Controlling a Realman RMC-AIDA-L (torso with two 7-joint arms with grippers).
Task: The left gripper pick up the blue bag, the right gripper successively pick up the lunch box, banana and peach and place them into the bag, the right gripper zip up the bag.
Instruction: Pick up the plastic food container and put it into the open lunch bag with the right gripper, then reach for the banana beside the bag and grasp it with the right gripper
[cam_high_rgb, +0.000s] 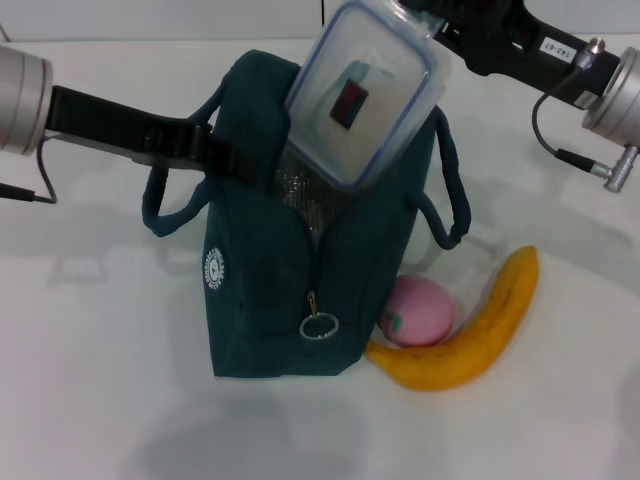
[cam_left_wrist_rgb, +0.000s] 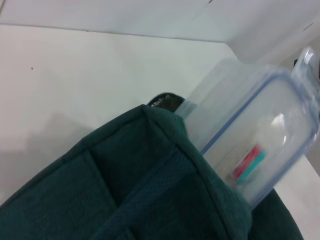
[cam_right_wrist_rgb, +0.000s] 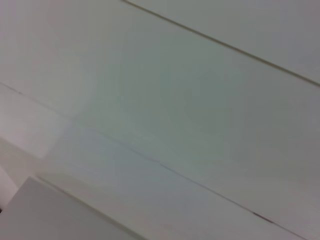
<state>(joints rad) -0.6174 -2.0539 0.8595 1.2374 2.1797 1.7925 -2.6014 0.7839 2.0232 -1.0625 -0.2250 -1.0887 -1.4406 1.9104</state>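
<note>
The blue bag (cam_high_rgb: 290, 270) stands upright mid-table with its top open and the silver lining showing. My left gripper (cam_high_rgb: 222, 155) reaches in from the left and is shut on the bag's top edge by the near handle. Held tilted over the opening, the clear lunch box (cam_high_rgb: 365, 95) has its lower end just inside the bag, and my right gripper (cam_high_rgb: 437, 22) is shut on its upper corner. The left wrist view shows the bag fabric (cam_left_wrist_rgb: 125, 190) and the lunch box (cam_left_wrist_rgb: 250, 145) close up. Right of the bag lie the pink peach (cam_high_rgb: 420, 310) and the banana (cam_high_rgb: 470, 335).
The white table (cam_high_rgb: 100, 400) extends around the bag. A ring zip pull (cam_high_rgb: 318, 326) hangs on the bag's front. The right wrist view shows only white surfaces.
</note>
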